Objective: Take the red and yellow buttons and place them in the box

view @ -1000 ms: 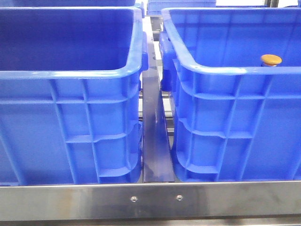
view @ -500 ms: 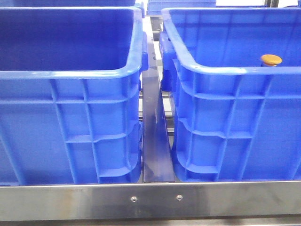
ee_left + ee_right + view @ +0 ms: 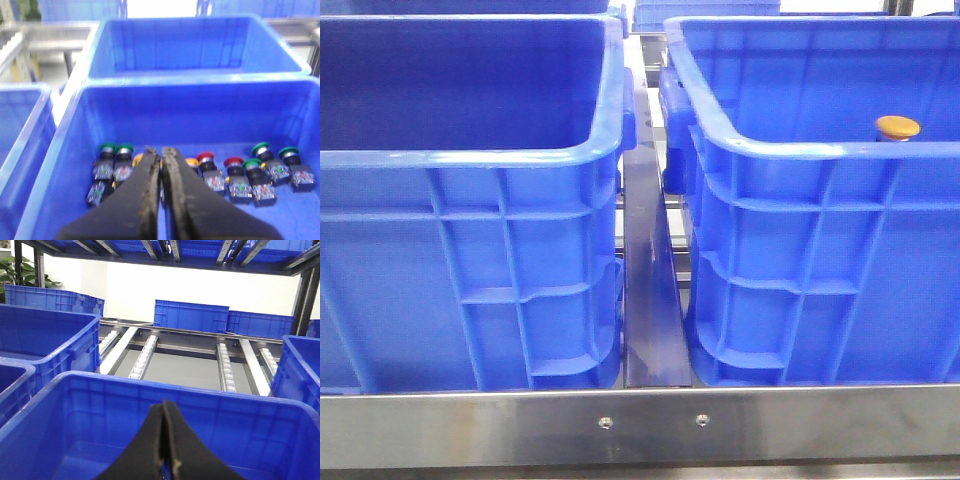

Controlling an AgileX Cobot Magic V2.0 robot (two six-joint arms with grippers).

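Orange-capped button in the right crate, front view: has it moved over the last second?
No. The orange-capped button sits at the same spot just behind the right crate's near rim.

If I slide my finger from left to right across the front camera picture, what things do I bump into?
Left blue crate → dark metal strip in the gap → right blue crate → orange-yellow button cap peeking over its rim.

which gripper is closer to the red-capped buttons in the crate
Left. The left gripper, shut, hangs right over the row holding the red-capped buttons. The right gripper is over a crate with no buttons in view.
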